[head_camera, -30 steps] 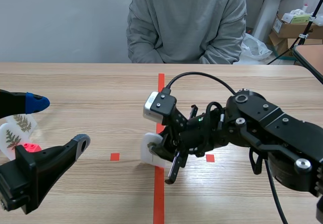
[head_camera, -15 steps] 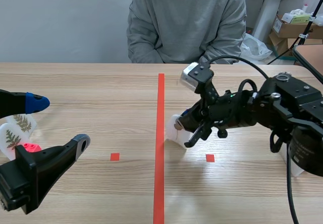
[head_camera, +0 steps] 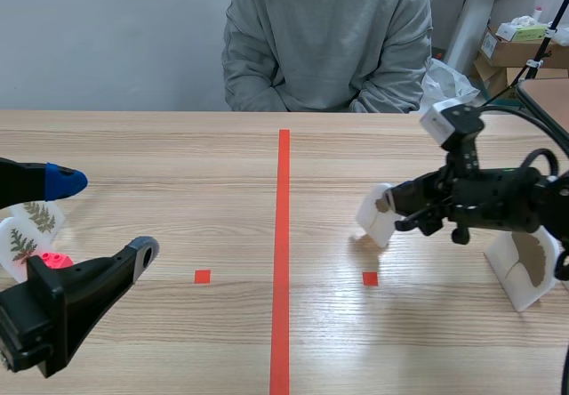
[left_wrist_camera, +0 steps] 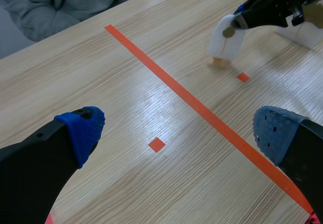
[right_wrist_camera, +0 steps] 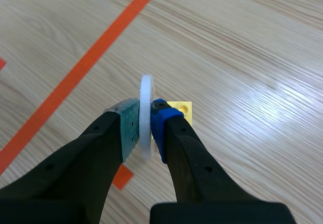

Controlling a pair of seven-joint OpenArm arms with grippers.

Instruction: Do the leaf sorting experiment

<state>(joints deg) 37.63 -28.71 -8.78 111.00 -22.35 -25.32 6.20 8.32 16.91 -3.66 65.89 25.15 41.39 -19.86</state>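
White leaf card (head_camera: 378, 214) pinched edge-on in right claw (head_camera: 404, 215), low over bench (head_camera: 178, 155), right of orange line. Left claw (left_wrist_camera: 179, 133) open, holding nothing. My judgement: sorting carry; next, stand it beside the 1 standing card (head_camera: 520, 266).

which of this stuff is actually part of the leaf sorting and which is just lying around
Part of the job:
- white card, held in the right gripper
- fern cards at the table's left end
- leaf card in a white stand, far right

Just lying about:
- cardboard boxes behind the table
- plastic bag on the floor
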